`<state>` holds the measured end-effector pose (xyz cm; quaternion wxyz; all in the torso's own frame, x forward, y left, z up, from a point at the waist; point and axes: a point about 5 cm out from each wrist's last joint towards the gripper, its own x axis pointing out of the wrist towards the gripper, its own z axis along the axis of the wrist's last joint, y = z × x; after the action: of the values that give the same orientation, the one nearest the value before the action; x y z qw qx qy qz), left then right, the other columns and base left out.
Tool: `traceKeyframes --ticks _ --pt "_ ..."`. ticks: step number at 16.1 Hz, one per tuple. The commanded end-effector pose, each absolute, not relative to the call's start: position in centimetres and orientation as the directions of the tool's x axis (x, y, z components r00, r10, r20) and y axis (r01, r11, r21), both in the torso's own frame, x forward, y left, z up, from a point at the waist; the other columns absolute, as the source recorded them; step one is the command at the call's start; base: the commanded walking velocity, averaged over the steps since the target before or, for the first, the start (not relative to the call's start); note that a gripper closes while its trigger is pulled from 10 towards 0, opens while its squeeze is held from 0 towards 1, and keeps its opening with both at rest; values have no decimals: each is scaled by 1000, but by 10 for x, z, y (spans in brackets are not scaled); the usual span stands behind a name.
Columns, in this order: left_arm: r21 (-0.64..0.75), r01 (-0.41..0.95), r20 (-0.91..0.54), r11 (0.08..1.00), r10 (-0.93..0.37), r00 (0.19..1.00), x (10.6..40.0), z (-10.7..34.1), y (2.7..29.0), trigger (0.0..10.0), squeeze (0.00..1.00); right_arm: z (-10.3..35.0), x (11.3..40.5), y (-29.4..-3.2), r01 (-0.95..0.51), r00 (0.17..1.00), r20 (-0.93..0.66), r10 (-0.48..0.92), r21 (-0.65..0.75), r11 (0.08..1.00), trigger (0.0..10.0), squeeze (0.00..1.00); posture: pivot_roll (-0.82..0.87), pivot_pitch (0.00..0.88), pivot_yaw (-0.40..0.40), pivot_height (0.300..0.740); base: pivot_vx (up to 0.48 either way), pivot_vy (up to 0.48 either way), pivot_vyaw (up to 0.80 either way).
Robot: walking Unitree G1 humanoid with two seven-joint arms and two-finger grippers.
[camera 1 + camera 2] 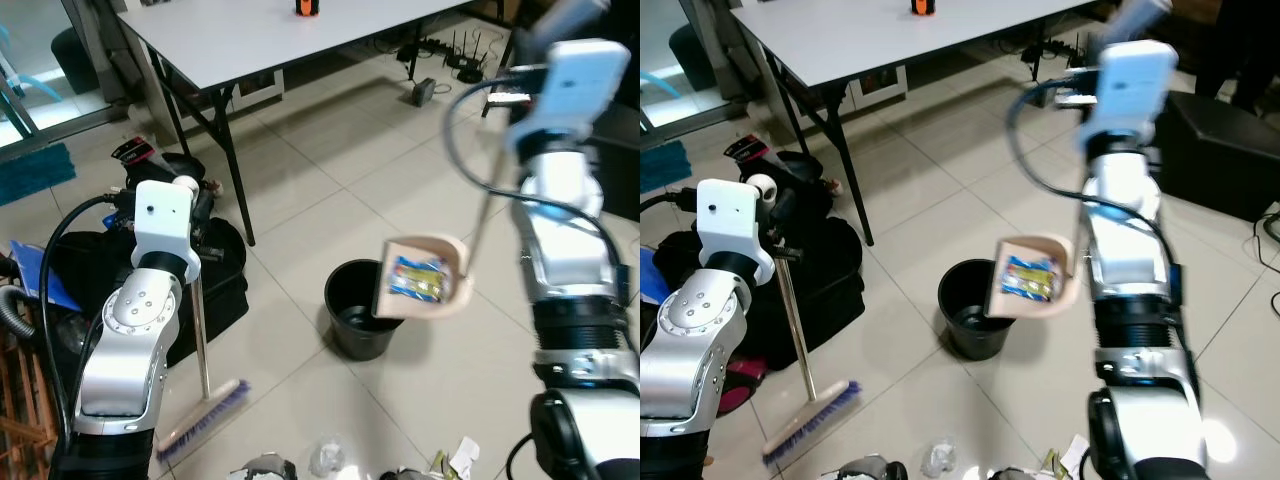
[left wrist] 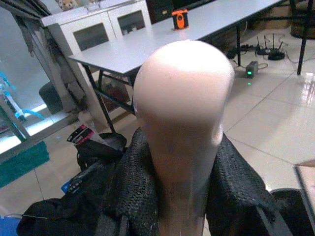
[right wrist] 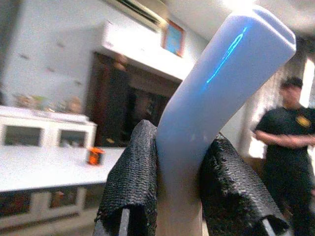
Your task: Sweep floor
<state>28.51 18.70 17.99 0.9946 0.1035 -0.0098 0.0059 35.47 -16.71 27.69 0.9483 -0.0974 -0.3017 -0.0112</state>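
Two tools in hand. Dustpan (image 1: pixel 428 277): raised on its long handle, tilted, its mouth turned toward the left and hanging just over the right rim of the bin (image 1: pixel 362 308); a blue-and-yellow wrapper (image 1: pixel 419 279) lies inside the pan. Handle runs up and to the right to the right gripper (image 3: pixel 179 191), whose black fingers (image 3: pixel 129 182) are clamped on the handle's pale upper end. Key relation: pan lies below and left of the right gripper, long axis slanting down toward the bin, so a further tip leftward should, by judgement, drop the wrapper in; the right arm is the nearer and the only one placed for it. Broom (image 1: pixel 203 418): head resting on the tiles near left, bristles purple, shaft rising nearly upright to the left gripper (image 2: pixel 179 196), which is closed around the shaft just under its rounded cap. Litter (image 1: pixel 455 458): scraps of paper and plastic on the floor at the near edge, between the arms, not yet swept. Bags (image 1: pixel 215 262): black, on the floor at left beside the broom. Table (image 1: pixel 240 40): grey, folding, far side, with a small orange object (image 1: pixel 306 7) on it. Cables and a router (image 1: pixel 465 55) lie on the floor far right. A person (image 3: pixel 288 152) in dark clothes stands in the right wrist view.
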Motion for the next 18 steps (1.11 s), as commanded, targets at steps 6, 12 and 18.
traceKeyframes --ticks 6,12,18 --pt "232 -37 71 972 21 997 280 192 188 10000 0 275 337 -99 -99 664 661 349 -385 917 10000 0 89 89 19 740 0 0 0" --pt "238 -30 71 971 13 997 283 193 186 10000 0 254 321 -69 -174 567 561 603 -634 753 10000 0 82 89 24 740 0 0 0" --pt "237 -5 69 972 -12 998 288 191 178 10000 0 277 324 -85 -39 561 614 555 -650 759 10000 0 61 68 27 740 0 0 0"
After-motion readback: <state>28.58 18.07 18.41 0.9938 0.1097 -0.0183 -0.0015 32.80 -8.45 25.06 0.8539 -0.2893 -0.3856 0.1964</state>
